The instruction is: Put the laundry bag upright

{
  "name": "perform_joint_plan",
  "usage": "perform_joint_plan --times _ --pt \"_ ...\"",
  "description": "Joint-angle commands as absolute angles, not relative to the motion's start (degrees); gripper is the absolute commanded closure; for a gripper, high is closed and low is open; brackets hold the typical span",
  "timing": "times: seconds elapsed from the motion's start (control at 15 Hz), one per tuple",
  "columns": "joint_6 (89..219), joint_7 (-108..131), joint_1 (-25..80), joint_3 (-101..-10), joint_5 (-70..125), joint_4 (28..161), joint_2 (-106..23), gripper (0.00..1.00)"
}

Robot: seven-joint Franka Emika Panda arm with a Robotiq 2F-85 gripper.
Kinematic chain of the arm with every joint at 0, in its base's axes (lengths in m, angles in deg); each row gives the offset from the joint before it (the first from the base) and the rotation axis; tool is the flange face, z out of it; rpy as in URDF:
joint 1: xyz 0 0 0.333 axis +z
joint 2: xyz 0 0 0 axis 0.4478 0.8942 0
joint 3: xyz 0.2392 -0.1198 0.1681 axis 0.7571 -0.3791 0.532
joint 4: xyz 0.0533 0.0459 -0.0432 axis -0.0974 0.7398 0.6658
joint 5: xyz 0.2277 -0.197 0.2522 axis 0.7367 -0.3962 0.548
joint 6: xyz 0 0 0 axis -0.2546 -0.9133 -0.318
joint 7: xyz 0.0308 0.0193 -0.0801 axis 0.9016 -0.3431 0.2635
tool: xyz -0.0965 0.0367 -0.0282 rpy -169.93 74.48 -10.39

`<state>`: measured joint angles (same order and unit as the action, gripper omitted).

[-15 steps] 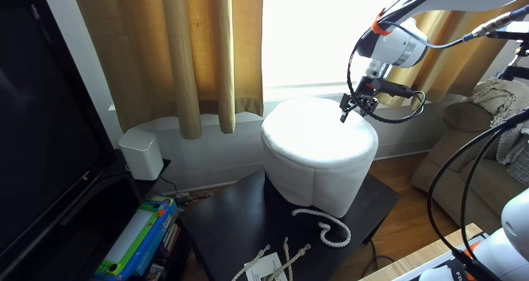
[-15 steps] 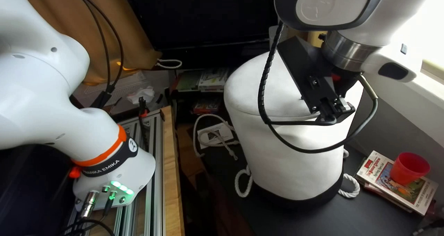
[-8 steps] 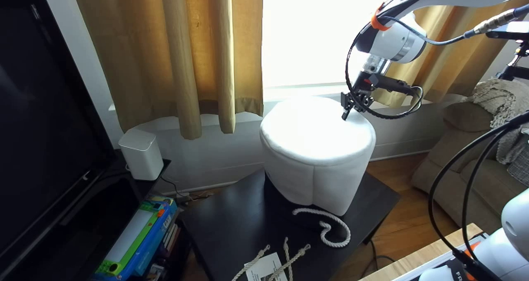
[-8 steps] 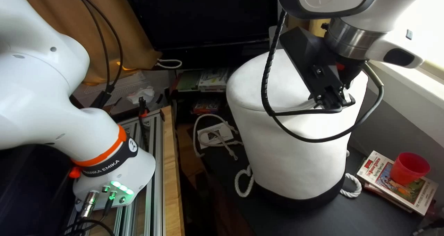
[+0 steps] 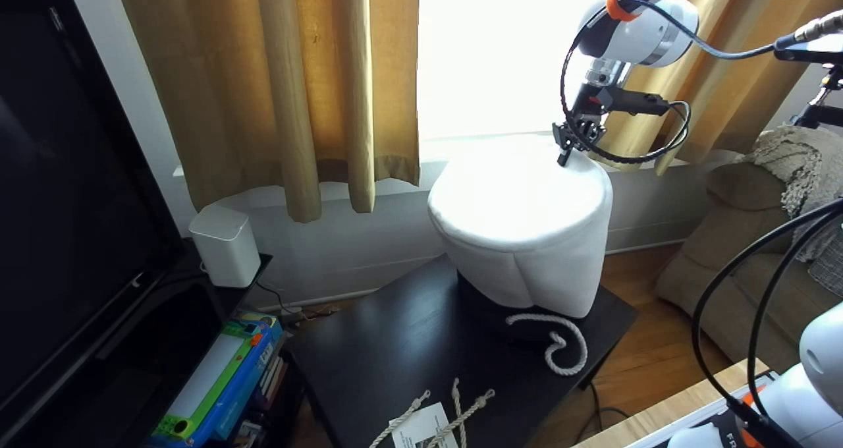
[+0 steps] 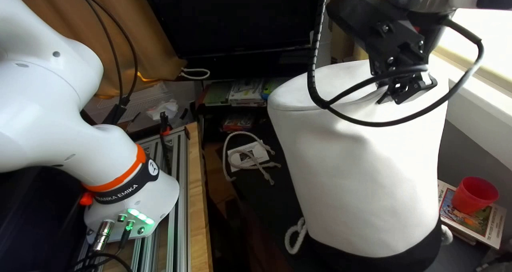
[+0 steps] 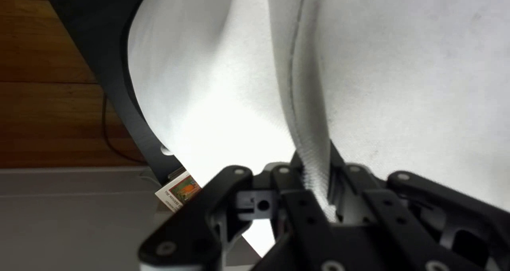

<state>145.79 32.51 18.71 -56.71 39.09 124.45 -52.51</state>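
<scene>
The laundry bag [image 5: 520, 201] stands upside down on the black table [image 5: 388, 323], its closed white base facing up and its black rim band [image 6: 374, 260] at the bottom. My gripper [image 5: 568, 153] is at the upper edge of the bag, window side. In the wrist view, a pinched fold [image 7: 310, 115] of the white fabric runs between the fingers of my gripper [image 7: 314, 157], which is shut on it. Creases spread down the bag's wall from the grip in an exterior view. A white rope handle [image 5: 570, 362] lies by the rim. Whether the rim still touches the table is unclear.
A red cup [image 6: 474, 196] stands on books [image 6: 472, 220] beside the bag. Loose ropes and a card [image 5: 425, 425] lie at the table's near end. The window sill [image 6: 476, 100] is close to the gripper. A TV and a white box-shaped device [image 5: 227, 247] stand at the side.
The jaws have closed on the bag's upper edge. The gripper has risen, pulling that edge up, and the whole bag with its rope handles has shifted across the table.
</scene>
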Motion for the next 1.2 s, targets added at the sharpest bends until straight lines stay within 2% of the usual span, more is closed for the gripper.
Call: perform_joint_plan --times 0.0,0.87,0.93,1.0,1.13 --pt "143.0 30.1 20.0 -56.4 35.7 124.8 -56.4 0.97" --pt "141.2 15.8 26.1 -52.1 30.8 129.2 -55.9 0.97" --pt "141.1 14.8 26.4 -51.8 31.2 129.5 -55.8 0.78" --pt "140.8 13.5 26.8 -51.5 31.6 129.7 -55.7 0.65" --pt "139.8 11.6 27.4 -51.0 31.9 129.9 -55.6 0.50"
